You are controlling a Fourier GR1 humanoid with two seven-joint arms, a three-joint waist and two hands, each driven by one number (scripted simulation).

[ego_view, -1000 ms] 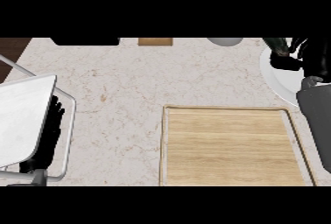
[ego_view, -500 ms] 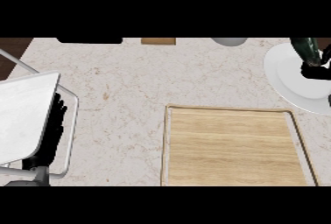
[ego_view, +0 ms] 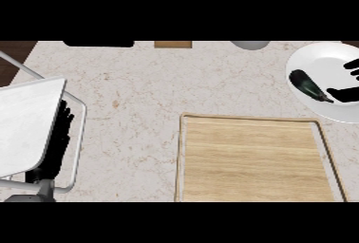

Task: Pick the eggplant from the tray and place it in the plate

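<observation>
Eggplant [ego_view: 310, 86] lies on plate [ego_view: 316, 59]; right hand [ego_view: 348, 94], fingers spread and holding nothing, might nudge it off while leaving.

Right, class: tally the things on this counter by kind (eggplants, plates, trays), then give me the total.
Eggplants: 1, the eggplant, lying on the plate.
Plates: 1, the white plate at the far right.
Trays: 1, the wooden tray, with nothing on it.
Total: 3

The pale speckled tabletop [ego_view: 140, 90] carries a wooden tray [ego_view: 252, 161] near its front and a white plate [ego_view: 316, 64] at far right.
</observation>
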